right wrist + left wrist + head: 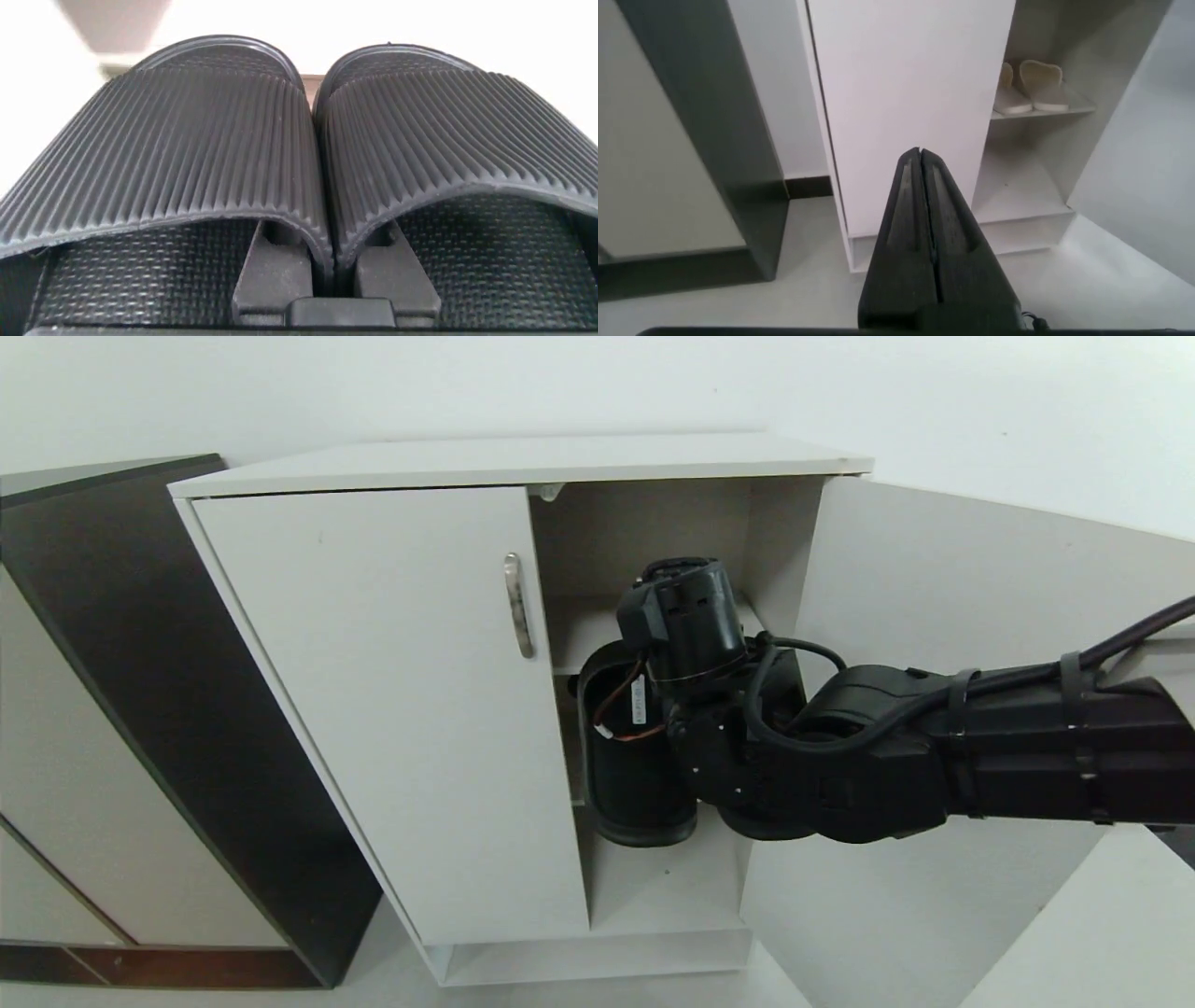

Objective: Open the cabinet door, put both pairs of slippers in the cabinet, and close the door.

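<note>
The right tool (327,266) pinches two black ribbed rubber slippers (224,159) together, so both can enter the white wooden cabinet (523,457) at once, at three o'clock from its shut door (373,709); the left tool (920,163) is closed.

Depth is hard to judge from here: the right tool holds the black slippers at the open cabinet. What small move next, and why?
Probably ease the right tool forward and down, setting the black slippers on the upper shelf. They hang at its opening, and the white slippers occupy the shelf below.
</note>
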Available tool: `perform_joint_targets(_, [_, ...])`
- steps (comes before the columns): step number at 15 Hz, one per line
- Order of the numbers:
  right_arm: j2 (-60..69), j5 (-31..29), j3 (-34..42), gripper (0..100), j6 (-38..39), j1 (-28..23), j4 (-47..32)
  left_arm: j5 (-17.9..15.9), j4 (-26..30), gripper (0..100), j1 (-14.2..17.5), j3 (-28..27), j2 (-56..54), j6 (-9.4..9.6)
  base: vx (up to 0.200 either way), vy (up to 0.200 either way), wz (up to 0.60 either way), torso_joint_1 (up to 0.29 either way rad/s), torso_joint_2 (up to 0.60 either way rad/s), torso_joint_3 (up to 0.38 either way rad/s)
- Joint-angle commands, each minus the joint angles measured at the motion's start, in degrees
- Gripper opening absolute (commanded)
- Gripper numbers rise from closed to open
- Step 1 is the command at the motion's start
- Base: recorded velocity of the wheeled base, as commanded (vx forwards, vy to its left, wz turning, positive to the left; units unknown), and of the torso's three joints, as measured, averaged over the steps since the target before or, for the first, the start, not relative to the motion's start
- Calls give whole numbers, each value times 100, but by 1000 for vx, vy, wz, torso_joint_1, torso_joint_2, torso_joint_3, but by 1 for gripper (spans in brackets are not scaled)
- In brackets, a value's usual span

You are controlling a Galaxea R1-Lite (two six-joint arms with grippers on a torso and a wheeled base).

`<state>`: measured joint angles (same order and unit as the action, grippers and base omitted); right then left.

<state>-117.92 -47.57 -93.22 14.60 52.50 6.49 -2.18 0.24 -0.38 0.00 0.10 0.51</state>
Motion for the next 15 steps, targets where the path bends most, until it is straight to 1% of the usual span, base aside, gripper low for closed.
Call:
perform_joint_targets(1, [-56,2,-38,0,-1,5,11,-2,2,0,3,0,8,2,200,0,0,2,7,2])
perform_joint_targets(8, [-108,2,-91,0,-10,-3,11,-2,2,0,3,0,8,2,200,0,0,2,2,2])
perform_joint_targets(15, [-231,-51,-135,0,-28,-21,28,7,2,0,3,0,8,2,0,0,0,0,0,0])
